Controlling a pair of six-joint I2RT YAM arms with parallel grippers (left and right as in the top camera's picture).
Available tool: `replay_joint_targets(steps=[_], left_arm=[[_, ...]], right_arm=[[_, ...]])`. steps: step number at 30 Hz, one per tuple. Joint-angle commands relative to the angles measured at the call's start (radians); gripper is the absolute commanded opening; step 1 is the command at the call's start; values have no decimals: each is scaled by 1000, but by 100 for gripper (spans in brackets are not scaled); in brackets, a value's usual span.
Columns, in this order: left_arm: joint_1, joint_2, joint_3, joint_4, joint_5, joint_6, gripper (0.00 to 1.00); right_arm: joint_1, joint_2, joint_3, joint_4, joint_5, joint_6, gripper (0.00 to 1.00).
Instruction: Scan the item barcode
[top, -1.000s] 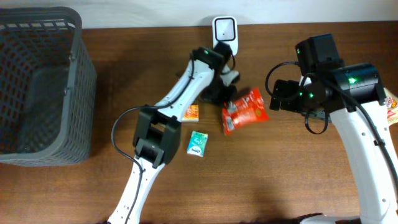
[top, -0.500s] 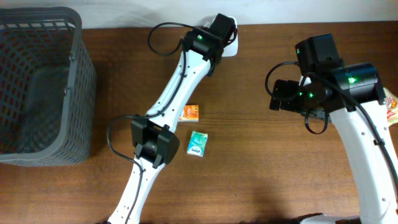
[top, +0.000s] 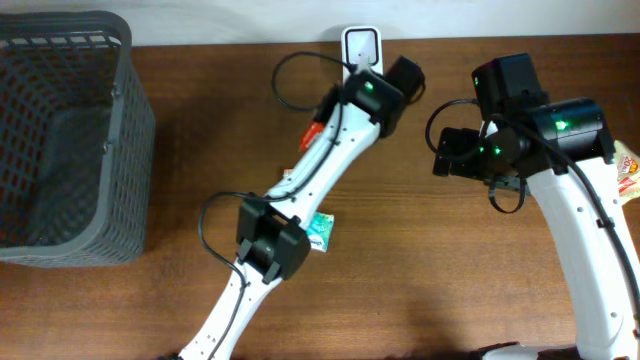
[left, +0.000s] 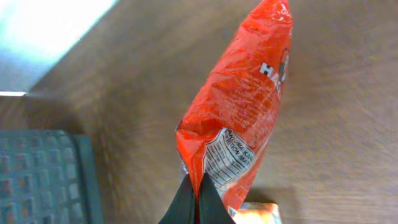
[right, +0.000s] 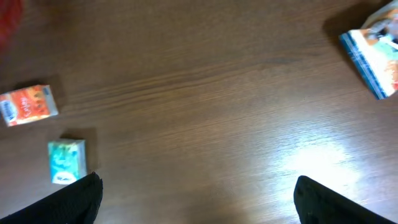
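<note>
1. The red snack bag (left: 239, 106) fills the centre of the left wrist view. Its nutrition panel sits near the bottom, and its far end reaches the upper right of the frame.
2. The left gripper (left: 198, 198) is pinched tight on the bag's lower edge, at the bottom centre of that view.
3. In the overhead view the bag (top: 312, 135) shows only as a red sliver. It lies against the left side of the left arm, in the upper centre of the frame, below and left of the white scanner (top: 360, 45).
4. An orange box (left: 255, 213) peeks in just beside the bag's lower end.
5. A green packet (top: 320, 230) lies on the table (top: 450, 280) near the frame's centre, touching the arm's elbow block in the picture.
6. The right gripper (right: 198, 183) stands with its fingers spread wide and nothing between them, over bare wood.
7. A blue-and-white packet (right: 373, 53) lies in the upper right of the right wrist view.
8. A grey basket (top: 130, 130) occupies the overhead's upper left.
</note>
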Motion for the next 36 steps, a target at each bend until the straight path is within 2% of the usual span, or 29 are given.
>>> replay_joint_targets(steps=[1, 4, 5, 6, 7, 11, 14, 19, 22, 24, 25, 27, 31, 35, 36], left_arm=[[-40, 65, -43, -8, 74, -47, 8], [-68, 67, -47, -7, 168, -47, 11], [-78, 67, -47, -4, 204, -47, 18], [-94, 67, -47, 0, 274, -47, 35], [-99, 67, -47, 2, 323, -46, 45], [-106, 65, -40, -1, 553, -45, 45], [-87, 50, 0, -27, 649, -36, 48], [8, -18, 127, -112, 645, -37, 54], [108, -61, 197, -150, 632, -37, 63], [175, -84, 225, -164, 609, -37, 75], [204, -90, 231, -164, 608, -37, 87], [267, -93, 232, -166, 612, -37, 90], [341, -92, 225, -170, 612, -38, 99], [400, -92, 225, -195, 611, -38, 99], [407, -92, 225, -201, 610, -38, 99]], right_arm=[[-19, 5, 26, 2, 57, 2, 99], [-52, 5, 50, -6, 53, 2, 98], [-66, 5, 66, -15, 53, 2, 98], [-92, 5, 100, -32, 53, 2, 98], [-104, 5, 119, -42, 52, 2, 98], [-155, 5, 183, -71, 8, 2, 98], [-172, 5, 189, -53, -16, 3, 98], [-171, 15, 188, 8, -66, 4, 98], [-171, 30, 188, 40, -132, 26, 99], [-171, 43, 187, 64, -200, 52, 98], [-171, 51, 187, 77, -241, 60, 98], [-156, 87, 179, 120, -309, 89, 98], [-96, 176, 177, 174, -312, 192, 99], [8, 346, 177, 281, -312, 230, 100], [28, 383, 177, 307, -312, 232, 97]])
